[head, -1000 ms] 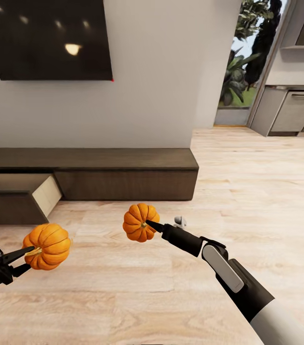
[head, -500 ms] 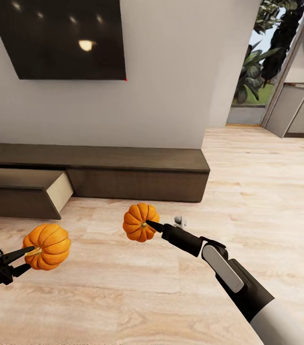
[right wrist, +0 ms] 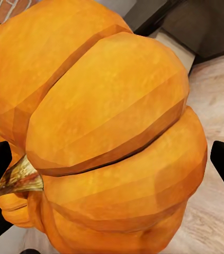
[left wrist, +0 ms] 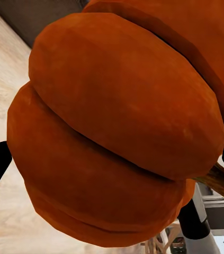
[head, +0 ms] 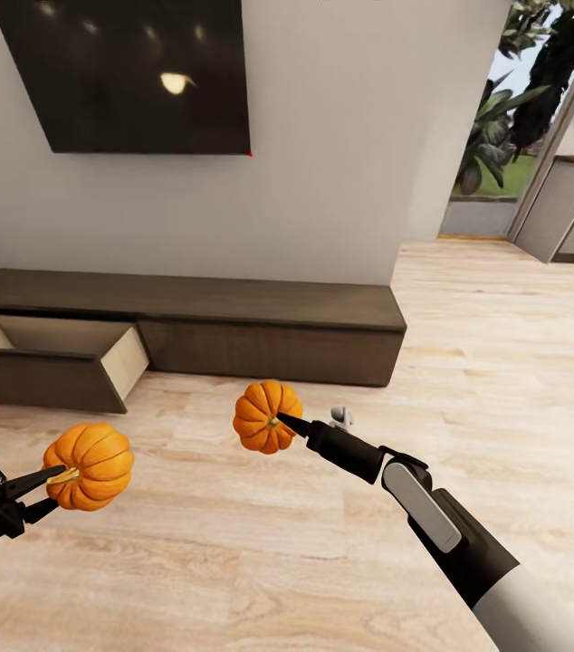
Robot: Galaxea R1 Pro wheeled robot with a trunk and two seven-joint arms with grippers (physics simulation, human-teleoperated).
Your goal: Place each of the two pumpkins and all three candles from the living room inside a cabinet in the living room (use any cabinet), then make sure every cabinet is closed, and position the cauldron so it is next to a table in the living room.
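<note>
Each hand pinches one pumpkin above the floor point(head: 233, 543), left hand point(head: 52, 475) on one pumpkin point(head: 90, 465), right hand point(head: 285, 424) on another point(head: 262, 417), before the cabinet point(head: 269, 326) with its left drawer point(head: 52, 358) open.

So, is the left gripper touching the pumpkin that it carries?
Touching. In the head view the left gripper has its dark fingers closed at the stem side of the left pumpkin, which hangs above the floor.
</note>
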